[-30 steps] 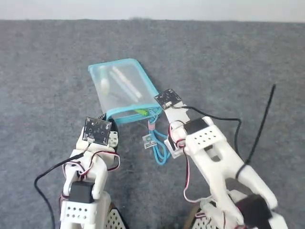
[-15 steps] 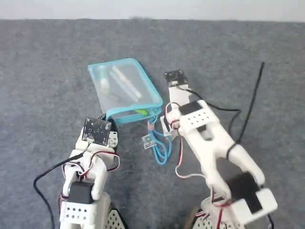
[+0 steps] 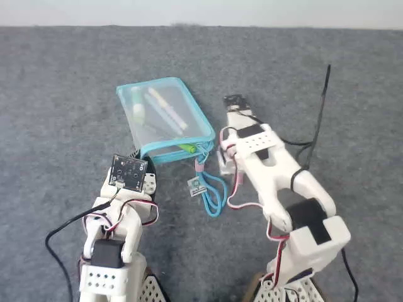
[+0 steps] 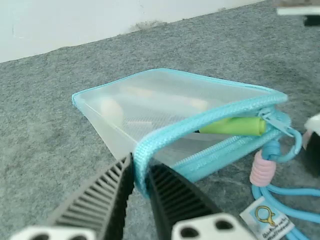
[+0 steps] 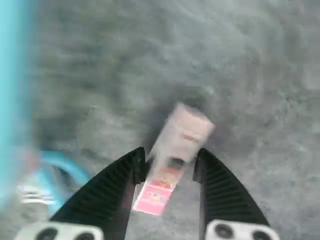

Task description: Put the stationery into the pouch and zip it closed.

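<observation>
The grey felt desk (image 3: 327,56) carries the pouch (image 3: 167,119) just upper left of centre in the high view. It lies flat, with its mouth turned toward the lower edge of the frame.

I have the left gripper (image 4: 139,172) at the mouth's left corner, its fingers (image 4: 100,200) clamped shut on the teal zip edge. I judge that grip is there to pin the pouch and hold the mouth lifted, so that things can go in and the zip has something to pull against.

The right gripper (image 5: 170,155) hangs just right of the mouth with its fingers (image 5: 117,185) spread apart, holding something. They grip a small white and pink block, probably an eraser (image 5: 181,131), though the wrist view is smeared. It is outside the pouch and moves along with the fingers.

Inside the pouch I see a white pen (image 3: 165,108) lying along it, a short white and green piece (image 3: 138,112) beside that, and a green marker (image 4: 232,126) right at the mouth. The zip is undone, with its slider (image 4: 276,119) parked at the right end. A blue cord (image 3: 213,192) with a small tag (image 3: 197,185) trails from the slider toward the lower frame.
</observation>
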`<control>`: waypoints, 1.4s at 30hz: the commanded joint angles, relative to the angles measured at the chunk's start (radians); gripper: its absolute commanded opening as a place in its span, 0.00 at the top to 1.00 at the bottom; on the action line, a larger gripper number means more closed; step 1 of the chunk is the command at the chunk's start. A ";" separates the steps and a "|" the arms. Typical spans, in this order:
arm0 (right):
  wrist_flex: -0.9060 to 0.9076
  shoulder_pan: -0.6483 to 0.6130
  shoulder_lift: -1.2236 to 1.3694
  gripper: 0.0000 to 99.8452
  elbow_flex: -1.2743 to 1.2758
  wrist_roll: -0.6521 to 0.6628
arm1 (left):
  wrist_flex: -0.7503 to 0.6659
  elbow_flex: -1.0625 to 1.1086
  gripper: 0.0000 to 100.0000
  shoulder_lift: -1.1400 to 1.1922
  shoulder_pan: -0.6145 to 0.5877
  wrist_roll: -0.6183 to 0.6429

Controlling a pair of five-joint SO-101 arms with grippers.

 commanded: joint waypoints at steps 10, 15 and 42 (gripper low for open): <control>0.114 0.252 -0.027 0.96 -0.104 0.103 | -0.017 -0.007 0.99 -0.012 0.003 -0.002; 0.222 0.278 -0.022 0.90 -0.135 0.201 | -0.017 -0.007 0.99 -0.011 0.003 -0.002; 0.231 0.277 -0.018 0.80 0.025 0.201 | 0.000 -0.007 0.99 -0.014 0.002 -0.002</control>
